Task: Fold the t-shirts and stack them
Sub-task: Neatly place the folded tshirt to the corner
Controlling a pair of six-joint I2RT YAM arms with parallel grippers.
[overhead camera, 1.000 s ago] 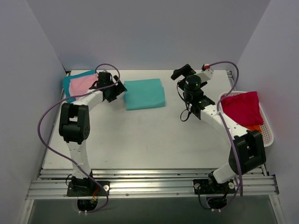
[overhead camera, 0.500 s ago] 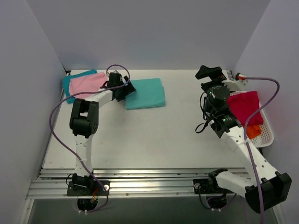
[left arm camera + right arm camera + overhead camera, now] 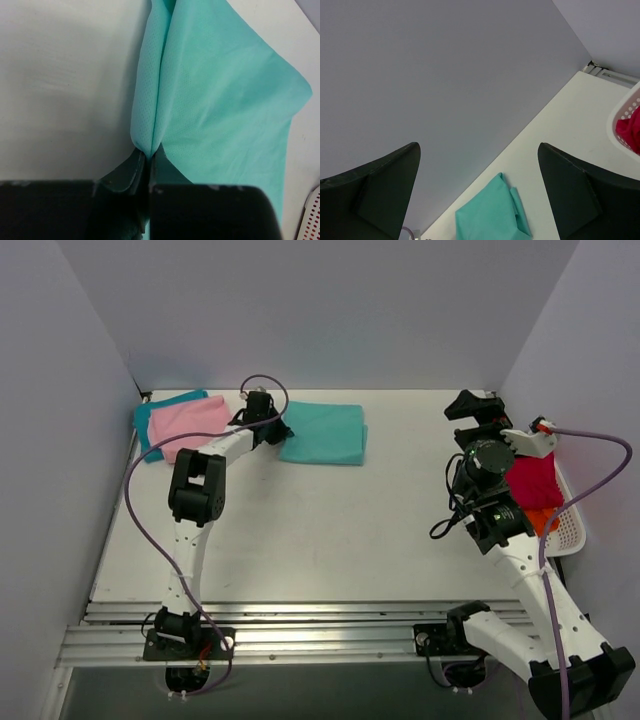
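The folded mint green t-shirt [image 3: 325, 433] lies at the back middle of the table. My left gripper [image 3: 272, 430] is shut on its left edge, and the left wrist view shows the cloth [image 3: 220, 100] pinched between the closed fingertips [image 3: 150, 155]. A folded pale pink t-shirt [image 3: 190, 420] rests on a teal blue one [image 3: 148, 425] in the back left corner. A crimson t-shirt [image 3: 532, 480] and an orange one [image 3: 545, 520] lie in the white basket [image 3: 572, 525]. My right gripper [image 3: 475, 405] hangs open and empty, raised near the basket; its view shows the mint shirt [image 3: 492, 215] far off.
The white basket [image 3: 622, 112] stands at the table's right edge, by my right arm. Grey walls close in the back and both sides. An aluminium rail [image 3: 320, 635] runs along the near edge. A purple cable [image 3: 140, 500] loops beside the left arm.
My left gripper reached further back-right and shut on the mint shirt's edge, and the shirt shifted right. The right arm swung right toward the basket, still open.
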